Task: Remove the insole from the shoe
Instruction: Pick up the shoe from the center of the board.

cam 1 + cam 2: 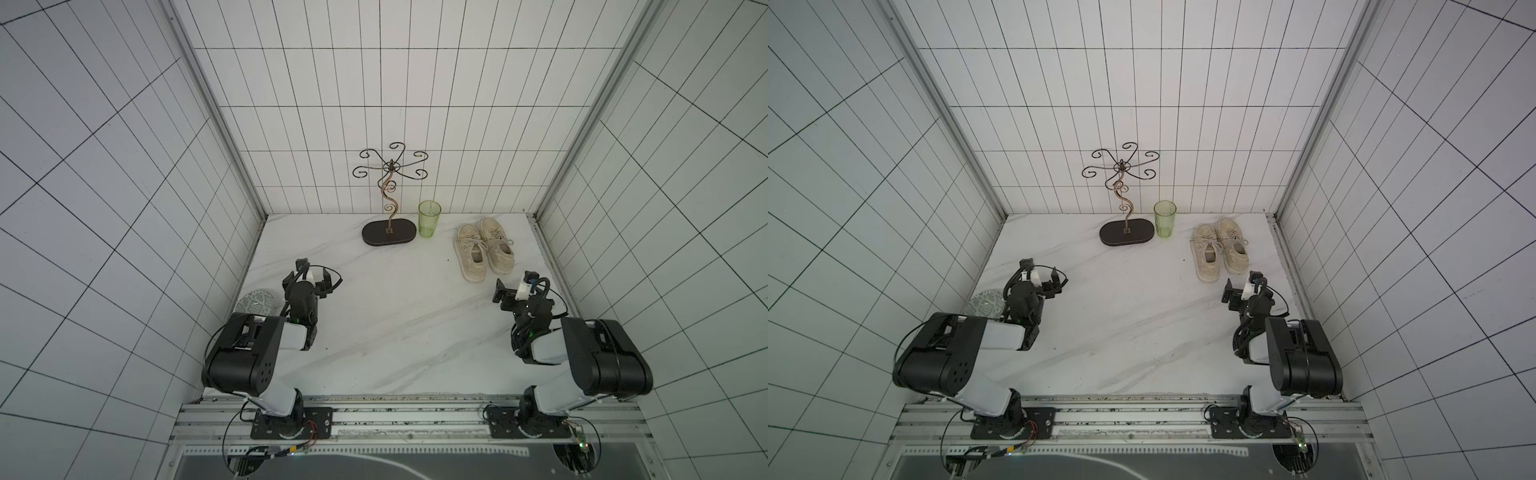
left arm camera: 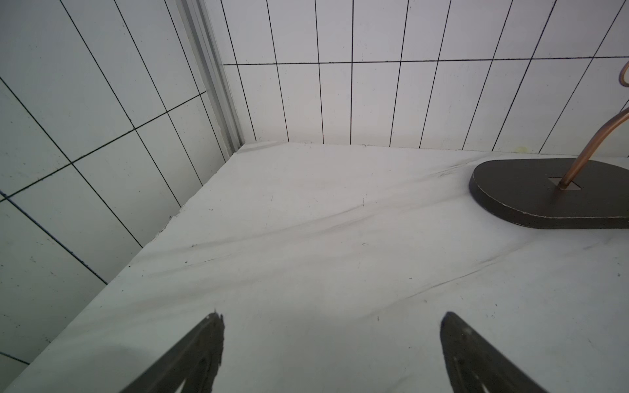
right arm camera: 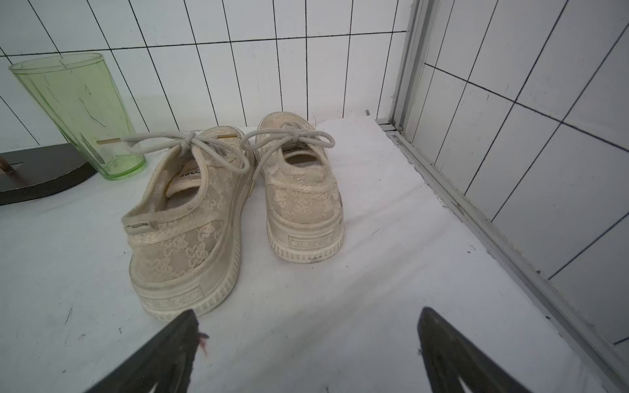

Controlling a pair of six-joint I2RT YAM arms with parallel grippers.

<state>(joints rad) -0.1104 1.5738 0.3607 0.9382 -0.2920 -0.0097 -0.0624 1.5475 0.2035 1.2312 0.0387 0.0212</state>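
Your right hand (image 3: 308,325) gapes wide and empty; the shoe (image 3: 183,238) sits on the counter (image 3: 340,289) just ahead of it, insole (image 1: 476,259) inside. Your left hand (image 2: 332,323), wide too, is far off.

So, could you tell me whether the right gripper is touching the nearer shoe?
Apart: both top views show bare table between the right gripper and the nearer shoe.
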